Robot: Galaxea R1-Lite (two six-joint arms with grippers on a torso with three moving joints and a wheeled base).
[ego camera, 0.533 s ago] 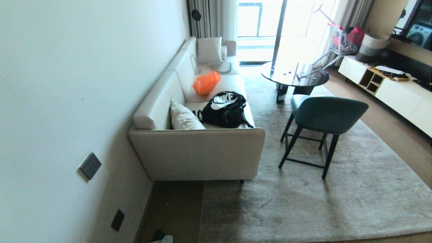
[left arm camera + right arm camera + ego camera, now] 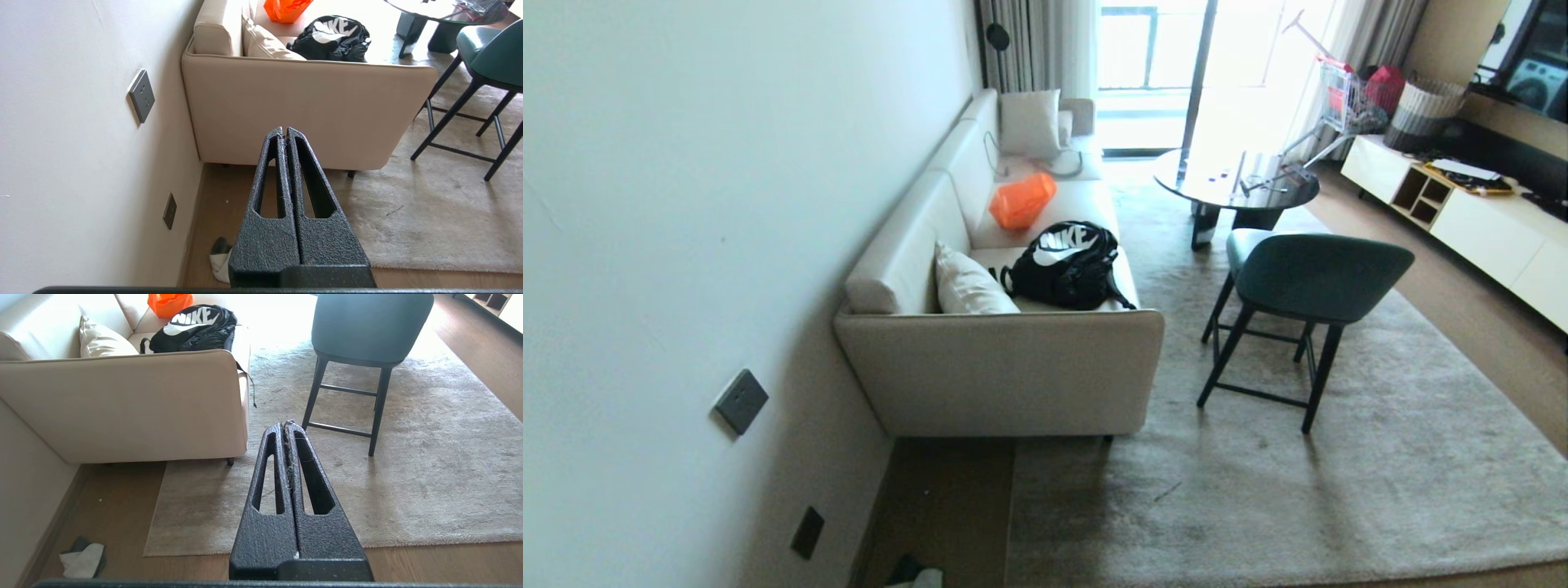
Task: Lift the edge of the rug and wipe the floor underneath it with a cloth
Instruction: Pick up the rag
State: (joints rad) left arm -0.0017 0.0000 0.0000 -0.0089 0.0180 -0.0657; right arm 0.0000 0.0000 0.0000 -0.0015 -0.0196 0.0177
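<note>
Right wrist view shows the right claw [image 2: 289, 425] clenched on nothing, like the left claw [image 2: 284, 130]. Nothing has begun: the rug edge [image 2: 152, 522] lies flat on the floor [image 2: 110, 498]. Next comes fetching the cloth [image 2: 81, 560] crumpled by the wall.

- The head view looks down from high along the wall at the sofa [image 2: 996, 367], the chair [image 2: 1307, 282] and the rug [image 2: 1258, 506].
- Each wrist view sits lower and nearer, looking forward over its own closed fingers [image 2: 286, 136] [image 2: 286, 430].
- All three share the sofa's end and the rug corner [image 2: 153, 547].
</note>
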